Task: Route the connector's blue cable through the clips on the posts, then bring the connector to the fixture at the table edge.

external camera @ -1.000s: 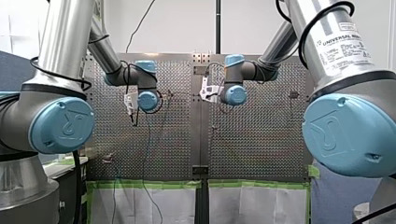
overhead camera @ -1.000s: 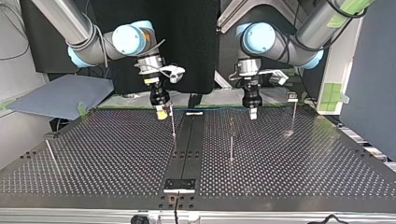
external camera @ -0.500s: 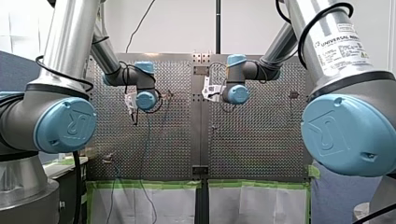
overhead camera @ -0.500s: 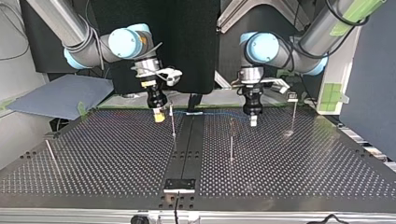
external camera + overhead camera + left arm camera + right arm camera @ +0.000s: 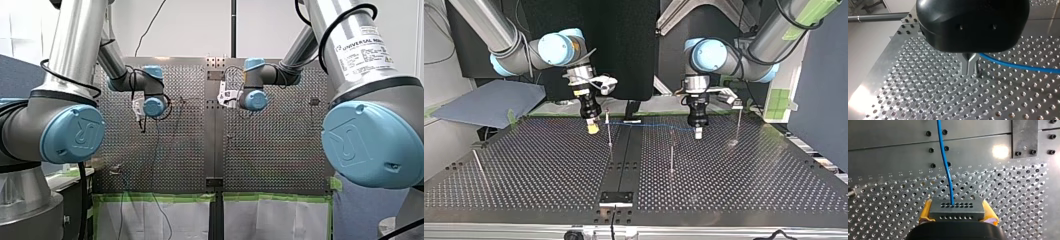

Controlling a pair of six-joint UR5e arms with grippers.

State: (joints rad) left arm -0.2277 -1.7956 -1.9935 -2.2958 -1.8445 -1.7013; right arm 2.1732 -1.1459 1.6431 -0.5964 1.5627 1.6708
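Right wrist view: boxy grey connector [image 5: 957,209] between right hand's [image 5: 958,214] yellow pads [image 5: 926,210]

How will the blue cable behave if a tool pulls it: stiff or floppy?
Probably floppy: the blue cable bends slightly between my right tool and my left tool. It likely keeps some springiness, since it leaves the connector in a smooth curve.

One table [image 5: 549,165]. Two arms: my left arm [image 5: 706,55] and my right arm [image 5: 559,47]. Two grippers, one on each: left gripper [image 5: 698,134] and right gripper [image 5: 593,128]. One blue cable [image 5: 1023,66]. One connector [image 5: 957,209]. Four posts on the table: a middle post [image 5: 609,131], a nearer post [image 5: 671,152], a side post [image 5: 738,125] and a tilted post [image 5: 478,162]. One fixture [image 5: 616,198]. One grey mat [image 5: 489,102]. The clips are too small to count.
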